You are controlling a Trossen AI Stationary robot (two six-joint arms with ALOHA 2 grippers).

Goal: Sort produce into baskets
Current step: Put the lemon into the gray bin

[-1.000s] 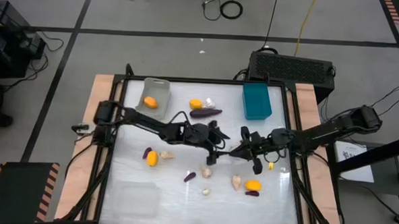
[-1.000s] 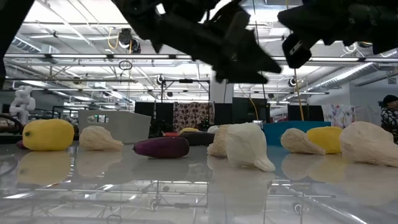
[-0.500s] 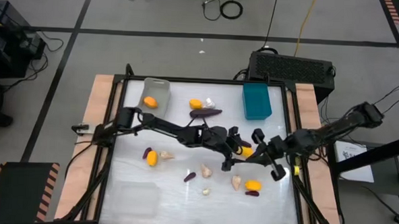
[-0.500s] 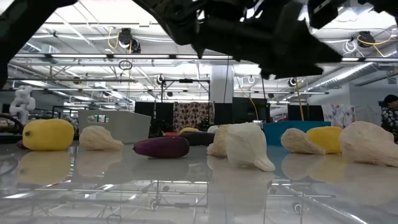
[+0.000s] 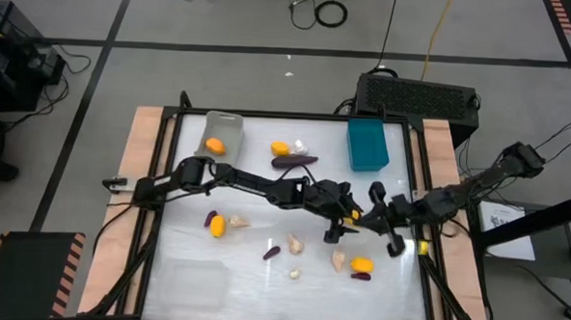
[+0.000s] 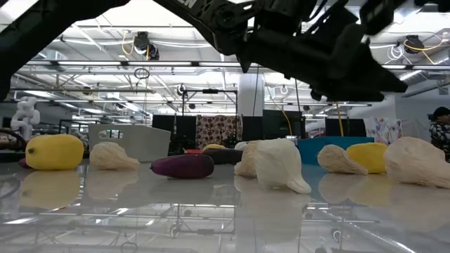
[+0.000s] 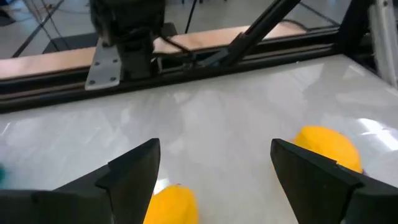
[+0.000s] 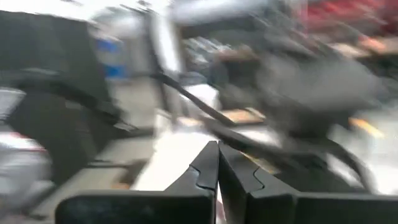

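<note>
Yellow fruit [image 7: 174, 204] sits right between the left gripper's [image 5: 346, 213] spread fingers — jaws wide, lined up to close on it, I'd judge. A second yellow fruit [image 7: 326, 147] lies just beside, on the white table [image 5: 252, 274]. Right gripper [image 5: 391, 218] hangs close by, fingers pressed together and empty, still moving. Grey basket [image 5: 223, 136] already holds one orange piece; teal basket [image 5: 367, 144] stands at the far edge — garlic bulbs [image 6: 278, 163] and a purple eggplant [image 6: 183, 166] are unsorted.
</note>
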